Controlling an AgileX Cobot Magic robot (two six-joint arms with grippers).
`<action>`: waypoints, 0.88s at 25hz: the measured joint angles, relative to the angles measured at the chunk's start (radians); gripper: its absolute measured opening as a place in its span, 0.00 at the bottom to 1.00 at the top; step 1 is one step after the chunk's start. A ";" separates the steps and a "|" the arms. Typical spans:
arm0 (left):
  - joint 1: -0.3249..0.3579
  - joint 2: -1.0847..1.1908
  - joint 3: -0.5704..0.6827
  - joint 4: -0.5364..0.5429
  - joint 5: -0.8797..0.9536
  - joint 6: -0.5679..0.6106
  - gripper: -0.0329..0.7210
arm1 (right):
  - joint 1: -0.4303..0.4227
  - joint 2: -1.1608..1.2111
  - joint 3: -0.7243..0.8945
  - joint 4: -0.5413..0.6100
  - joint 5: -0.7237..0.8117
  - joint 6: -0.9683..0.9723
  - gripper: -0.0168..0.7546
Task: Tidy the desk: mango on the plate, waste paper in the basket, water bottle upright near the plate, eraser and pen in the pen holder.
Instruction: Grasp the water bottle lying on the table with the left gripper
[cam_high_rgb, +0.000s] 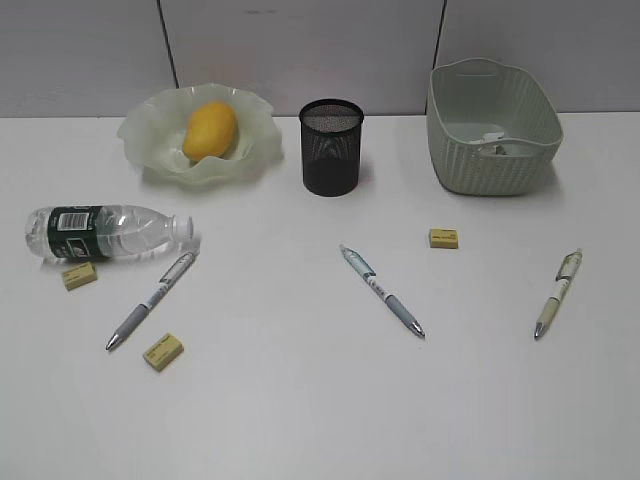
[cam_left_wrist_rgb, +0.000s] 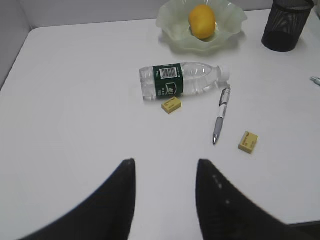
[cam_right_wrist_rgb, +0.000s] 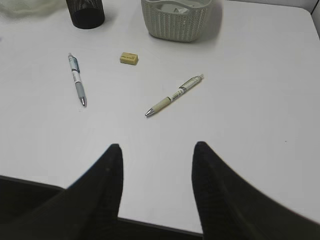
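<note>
Nearest the camera on the white table (cam_high_rgb: 320, 420) lies a yellow eraser (cam_high_rgb: 162, 351), just beside a grey pen (cam_high_rgb: 152, 299) whose clip end nearly touches the cap of the water bottle (cam_high_rgb: 105, 233), which lies on its side. The mango (cam_high_rgb: 210, 130) already sits on the plate (cam_high_rgb: 150, 135), and white paper (cam_high_rgb: 497, 140) rests in the basket (cam_high_rgb: 490, 165). Both the left claw (cam_left_wrist_rgb: 165, 167) and the right claw (cam_right_wrist_rgb: 156, 150) hover released, grasping nothing. Standing the bottle up looks like the next job: the left claw should close across its body clear of the eraser touching its label, then tilt it upright near the plate. Neither arm shows from outside, and the pen holder (cam_high_rgb: 331, 146) hides its own inside.
</note>
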 joint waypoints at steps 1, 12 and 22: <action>0.000 0.000 0.000 0.000 0.000 0.000 0.45 | 0.000 0.000 0.000 0.000 0.000 0.000 0.50; 0.000 0.000 0.000 0.000 0.000 0.000 0.45 | -0.054 0.000 0.000 0.000 -0.001 -0.005 0.50; 0.000 0.000 0.000 0.000 0.000 0.000 0.45 | -0.207 0.000 0.000 0.000 -0.001 -0.005 0.50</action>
